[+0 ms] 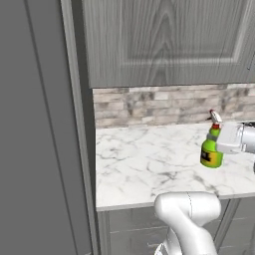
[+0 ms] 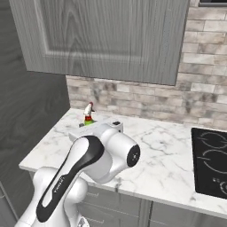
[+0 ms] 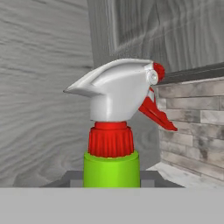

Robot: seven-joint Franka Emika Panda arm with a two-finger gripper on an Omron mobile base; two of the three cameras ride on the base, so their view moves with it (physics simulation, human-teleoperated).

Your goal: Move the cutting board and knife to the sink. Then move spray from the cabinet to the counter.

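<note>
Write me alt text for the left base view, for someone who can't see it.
The gripper holds a green spray bottle upright low over the white marble counter, near the right edge. Behind is a stone-tile backsplash, with a closed grey cabinet door above.

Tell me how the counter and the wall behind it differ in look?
The counter is smooth white marble with thin grey veins, while the wall is built of rough grey-brown stone bricks in rows. The counter lies flat and has the green spray over it; the wall stands upright under the cabinet. Both share greyish stone tones.
</note>
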